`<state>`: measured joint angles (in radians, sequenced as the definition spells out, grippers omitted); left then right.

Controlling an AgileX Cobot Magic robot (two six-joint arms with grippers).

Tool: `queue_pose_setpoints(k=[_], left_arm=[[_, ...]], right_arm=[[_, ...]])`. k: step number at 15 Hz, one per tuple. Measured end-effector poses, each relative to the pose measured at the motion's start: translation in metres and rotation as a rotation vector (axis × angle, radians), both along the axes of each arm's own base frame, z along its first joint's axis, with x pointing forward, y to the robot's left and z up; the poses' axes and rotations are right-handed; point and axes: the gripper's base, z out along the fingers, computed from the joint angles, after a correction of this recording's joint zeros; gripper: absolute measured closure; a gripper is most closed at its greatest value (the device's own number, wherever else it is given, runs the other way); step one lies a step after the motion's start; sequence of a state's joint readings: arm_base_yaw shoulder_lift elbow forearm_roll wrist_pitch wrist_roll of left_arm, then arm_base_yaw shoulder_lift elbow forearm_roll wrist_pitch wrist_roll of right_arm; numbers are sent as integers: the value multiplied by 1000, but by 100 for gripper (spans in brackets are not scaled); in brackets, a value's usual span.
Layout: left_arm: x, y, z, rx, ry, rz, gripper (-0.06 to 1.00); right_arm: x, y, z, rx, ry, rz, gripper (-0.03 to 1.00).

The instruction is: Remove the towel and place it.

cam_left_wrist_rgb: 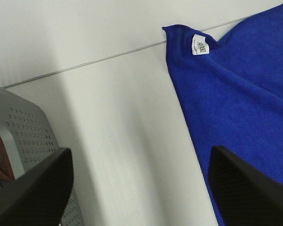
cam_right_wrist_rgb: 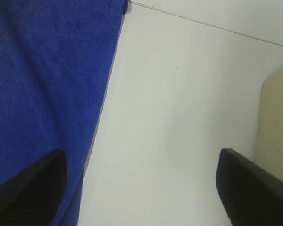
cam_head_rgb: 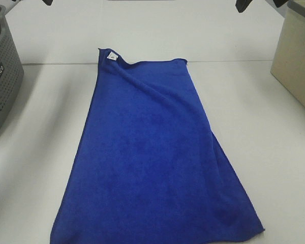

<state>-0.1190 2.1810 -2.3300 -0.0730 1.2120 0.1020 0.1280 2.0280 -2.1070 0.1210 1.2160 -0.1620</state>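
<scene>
The royal-blue towel [cam_head_rgb: 152, 157] lies spread flat on the white table, long side running from far to near, with a slight fold near its far end. Its white tag [cam_head_rgb: 112, 57] sits at the far left corner and also shows in the left wrist view [cam_left_wrist_rgb: 200, 45]. My left gripper [cam_left_wrist_rgb: 141, 193] is open and empty, hovering above bare table between the basket and the towel's [cam_left_wrist_rgb: 236, 103] left edge. My right gripper [cam_right_wrist_rgb: 139, 188] is open and empty, above the towel's [cam_right_wrist_rgb: 42, 84] right edge and bare table. Neither touches the towel.
A grey perforated basket [cam_head_rgb: 2, 76] stands at the left edge, and the left wrist view [cam_left_wrist_rgb: 28, 132] shows brown cloth inside. A beige box [cam_head_rgb: 295, 66] stands at the right and also appears in the right wrist view [cam_right_wrist_rgb: 276, 122]. Dark arm parts [cam_head_rgb: 242, 5] show at the top edge.
</scene>
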Motion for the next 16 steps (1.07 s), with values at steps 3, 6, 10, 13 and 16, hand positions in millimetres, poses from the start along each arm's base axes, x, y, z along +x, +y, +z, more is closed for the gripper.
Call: queue_pose_setpoints(k=[3, 6, 10, 13, 16], left_arm=[[-1, 9, 4, 8, -5, 65, 20], [-14, 70, 30, -25, -48, 222, 20], [-59, 73, 50, -8, -17, 228, 20], [-130, 76, 59, 52, 36, 239, 20], [-209, 76, 59, 83, 54, 244, 20]], right_arm=[[-1, -1, 2, 2, 0, -34, 13], [-26, -11, 17, -64, -11, -50, 13], [-77, -18, 33, -62, 10, -78, 13], [-141, -24, 54, -6, -10, -127, 17], [-215, -30, 66, 46, -61, -128, 19]])
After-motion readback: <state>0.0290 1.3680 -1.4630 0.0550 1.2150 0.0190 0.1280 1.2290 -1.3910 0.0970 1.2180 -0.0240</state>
